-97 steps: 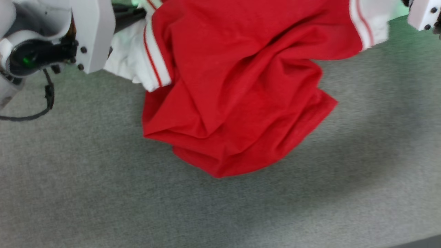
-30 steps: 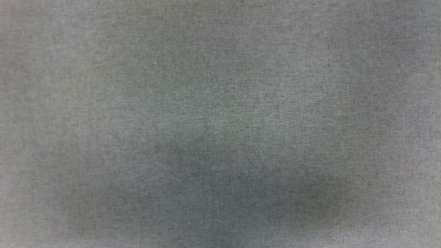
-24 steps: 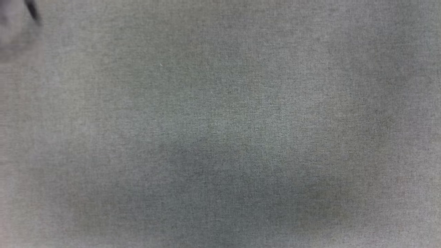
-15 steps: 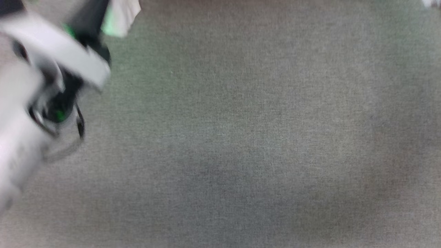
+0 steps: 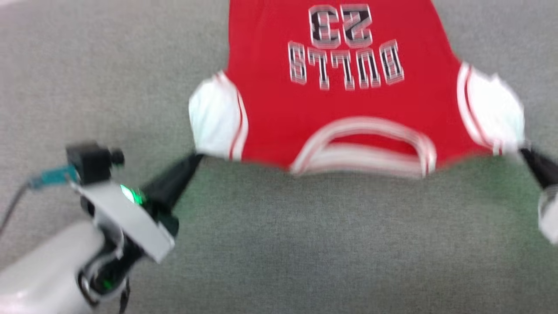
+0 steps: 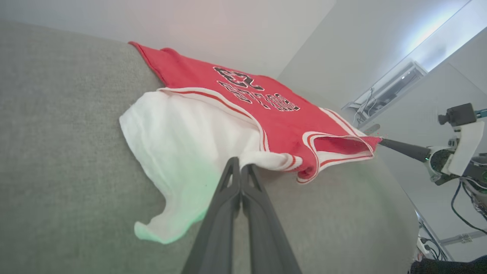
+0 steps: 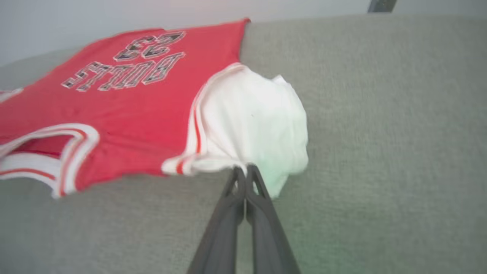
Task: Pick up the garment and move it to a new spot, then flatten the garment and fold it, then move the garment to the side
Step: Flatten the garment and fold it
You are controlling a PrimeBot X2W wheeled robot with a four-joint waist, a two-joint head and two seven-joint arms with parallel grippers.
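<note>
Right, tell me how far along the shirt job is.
Done: the shirt lies spread out, print up, on the grey table. In hand: the left gripper and right gripper each pinch a shoulder, flattening it. Left: fold it, then move it aside.

The garment (image 5: 348, 100), a moment ago bunched and hanging in deep folds, now lies spread open on the tabletop (image 5: 305, 253) with its "23" print facing up. It is stretched between the left tool (image 5: 197, 157) and the right tool (image 5: 522, 151). Both tools now sit lower in the head view, each pinching a shoulder corner at its tips.
</note>
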